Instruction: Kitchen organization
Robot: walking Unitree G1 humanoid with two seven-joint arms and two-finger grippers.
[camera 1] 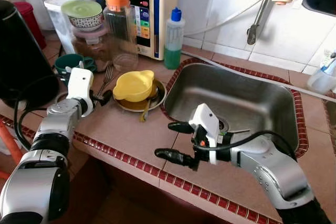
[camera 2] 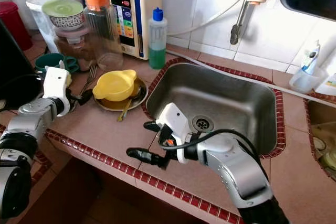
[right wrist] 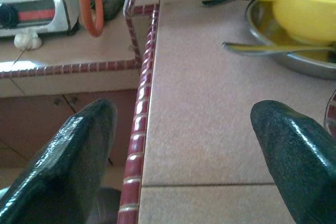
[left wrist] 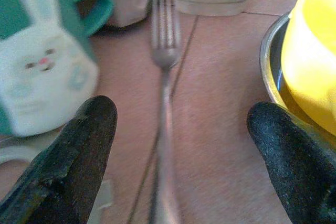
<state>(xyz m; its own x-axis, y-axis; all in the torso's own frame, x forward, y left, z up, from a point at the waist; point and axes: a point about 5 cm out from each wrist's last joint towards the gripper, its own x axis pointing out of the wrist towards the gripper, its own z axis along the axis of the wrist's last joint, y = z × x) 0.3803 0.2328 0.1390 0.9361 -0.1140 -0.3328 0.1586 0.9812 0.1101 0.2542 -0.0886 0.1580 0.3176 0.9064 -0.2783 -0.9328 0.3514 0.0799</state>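
A metal fork (left wrist: 164,72) lies on the tiled counter (camera 1: 121,129), tines toward the jars. My left gripper (camera 1: 103,97) is open and low over the counter, with the fork's handle between its fingers (left wrist: 89,140). To one side of the fork stands a green mug with a white bunny (left wrist: 37,72). To the other is a yellow bowl (camera 1: 135,85) on a metal plate (camera 1: 157,96), with a spoon (camera 1: 146,109) on the plate. My right gripper (camera 1: 170,141) hovers open above the counter's front edge near the sink (camera 1: 236,103), holding nothing.
A jar with an orange lid (camera 1: 119,24), stacked containers (camera 1: 84,22), a water purifier (camera 1: 147,9) and a green soap bottle (camera 1: 173,38) line the back. A black kettle (camera 1: 21,56) stands far left. Red trim tiles (camera 1: 131,158) mark the counter edge.
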